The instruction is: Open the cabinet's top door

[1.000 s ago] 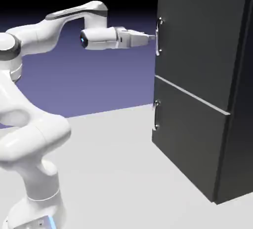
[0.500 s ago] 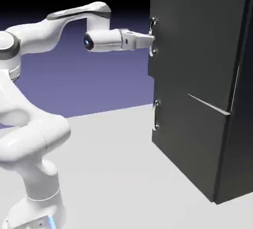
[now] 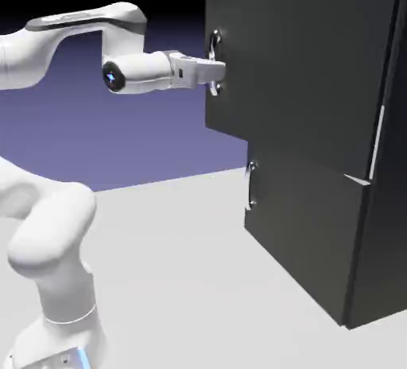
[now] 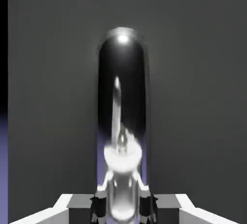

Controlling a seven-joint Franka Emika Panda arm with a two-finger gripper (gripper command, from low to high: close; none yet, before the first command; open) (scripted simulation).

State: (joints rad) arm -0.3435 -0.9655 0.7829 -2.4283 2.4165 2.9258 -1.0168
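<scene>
Silver handle [image 4: 123, 38] at the door's [image 3: 302, 65] nine o'clock, clamped in the tool [image 3: 217, 72].
Likely stiff, slick metal on a heavy swing; best gripped mid-bar.

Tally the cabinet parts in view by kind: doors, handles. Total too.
Doors: 2 (top door, ajar; lower door, shut)
Handles: 2 (top handle, in the gripper; lower handle)
Total: 4
</scene>
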